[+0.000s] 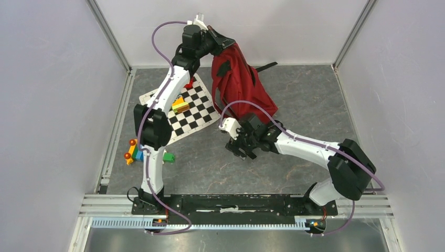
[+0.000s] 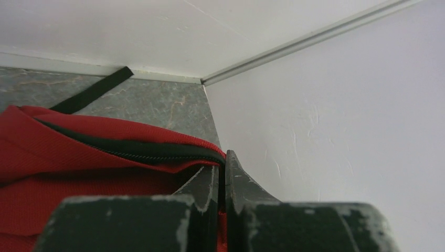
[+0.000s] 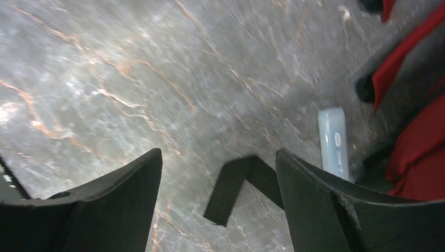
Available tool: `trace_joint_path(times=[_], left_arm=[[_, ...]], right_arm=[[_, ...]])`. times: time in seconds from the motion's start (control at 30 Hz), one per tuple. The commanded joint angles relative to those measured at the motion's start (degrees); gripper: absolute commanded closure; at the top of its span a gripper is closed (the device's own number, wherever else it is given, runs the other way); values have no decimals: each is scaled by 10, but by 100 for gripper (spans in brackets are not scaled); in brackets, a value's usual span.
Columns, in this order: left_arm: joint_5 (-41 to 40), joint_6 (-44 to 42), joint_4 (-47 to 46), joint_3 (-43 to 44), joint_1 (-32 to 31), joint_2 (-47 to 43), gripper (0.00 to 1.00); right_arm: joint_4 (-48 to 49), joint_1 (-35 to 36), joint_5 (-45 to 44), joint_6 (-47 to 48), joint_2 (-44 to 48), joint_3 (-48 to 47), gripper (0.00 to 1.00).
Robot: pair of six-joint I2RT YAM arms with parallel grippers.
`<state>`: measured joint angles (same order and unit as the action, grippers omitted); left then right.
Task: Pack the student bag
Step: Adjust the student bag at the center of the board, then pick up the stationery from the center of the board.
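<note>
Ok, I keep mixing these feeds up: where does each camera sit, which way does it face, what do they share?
Top external: above and behind the bases, looking down at the table; both arms show, left gripper holding the student bag up, right gripper low beside it.
Left wrist: on the left arm, facing the far wall corner; its shut fingers pinch the bag's fabric.
Right wrist: on the right arm, looking down at the table; its open fingers frame a black strap.
Shared: the bag shows in all three.

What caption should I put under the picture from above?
The left end effector holds the red student bag up by its top edge; the right end effector is open near its base.
</note>
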<state>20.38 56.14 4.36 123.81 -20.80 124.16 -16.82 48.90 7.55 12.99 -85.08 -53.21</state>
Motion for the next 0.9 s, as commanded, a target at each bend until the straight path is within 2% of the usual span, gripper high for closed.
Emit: trace_joint_path(times=[0.0, 0.43, 0.87], left_arm=[[-12, -8, -31, 29, 44, -1, 98], [67, -40, -30, -5, 103, -14, 98], [118, -40, -28, -30, 105, -26, 98]], right_arm=[[58, -49, -15, 15, -1, 8, 16], [91, -165, -5, 45, -49, 25, 36], [89, -219, 38, 47, -91, 35, 54]])
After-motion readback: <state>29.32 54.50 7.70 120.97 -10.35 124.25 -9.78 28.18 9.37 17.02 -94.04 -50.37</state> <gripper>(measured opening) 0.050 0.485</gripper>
